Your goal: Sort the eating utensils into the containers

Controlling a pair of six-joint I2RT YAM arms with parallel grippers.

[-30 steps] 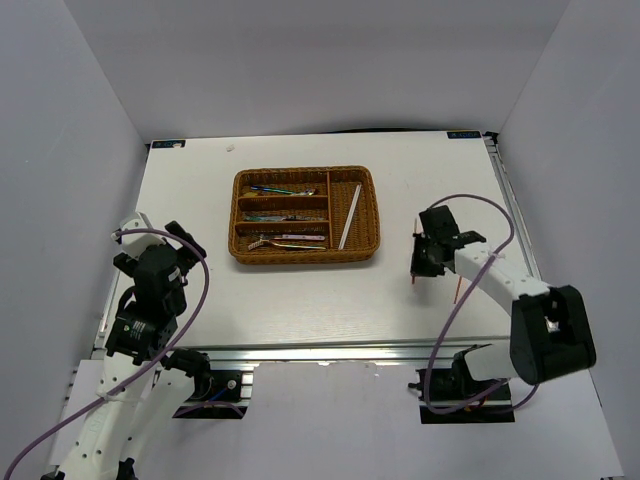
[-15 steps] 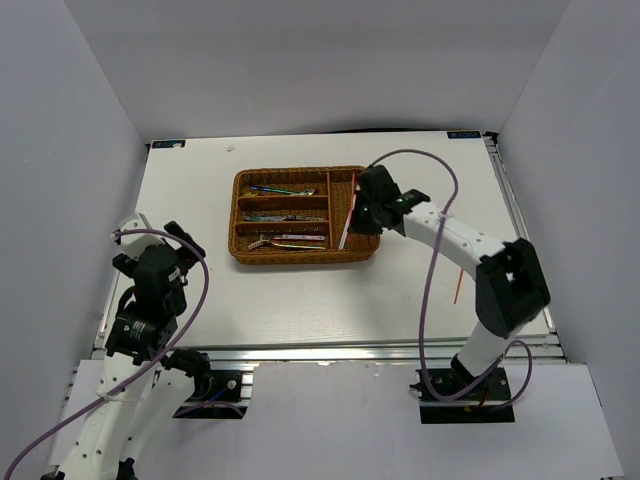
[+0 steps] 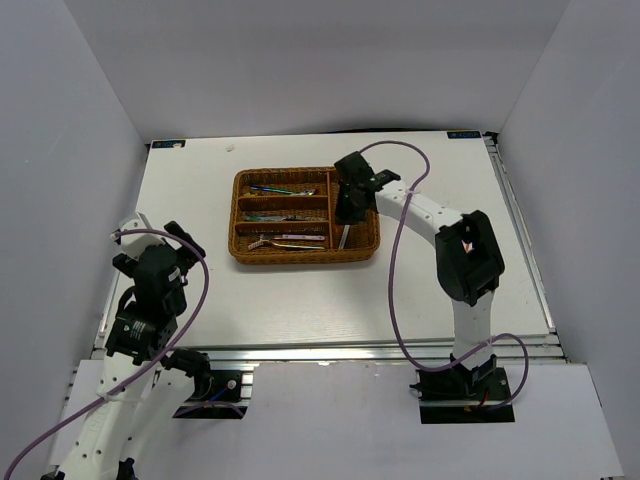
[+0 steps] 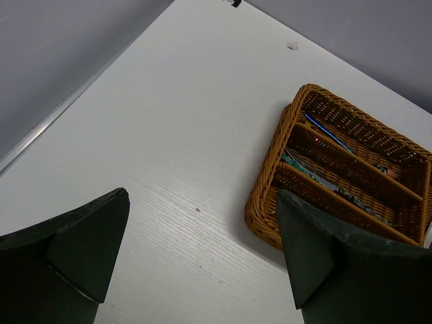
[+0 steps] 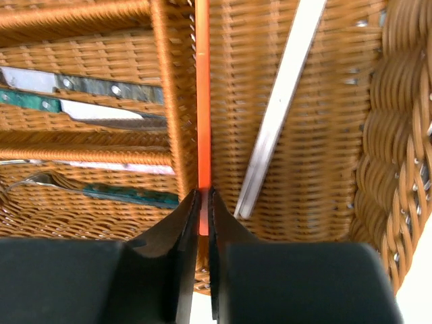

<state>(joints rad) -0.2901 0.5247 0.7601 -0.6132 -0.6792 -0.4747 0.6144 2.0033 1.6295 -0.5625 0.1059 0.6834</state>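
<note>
**Chopstick may land on the wall, not in the slot**

The orange chopstick (image 5: 202, 101) is pinched in the right claw (image 5: 204, 197), which is shut tight on its near end. It hangs over the brown tray (image 3: 372, 225). It runs right along the thin woven wall (image 5: 172, 81) between the upright slot and the long slots. That is the worry. If the claw lets go here, I think the stick may sit on top of the wall. It could also roll over into a long slot, where the knives (image 5: 88, 91) lie. I cannot tell if the stick touches the wall.

A white chopstick (image 5: 280, 115) lies slanted in the upright slot, just beside the orange one. The orange stick could bump it or land across it.

The left claw (image 4: 202, 270) is spread wide and holds nothing. It hangs over the worktop (image 4: 169, 135), well apart from the tray, so it is not in the way.
</note>
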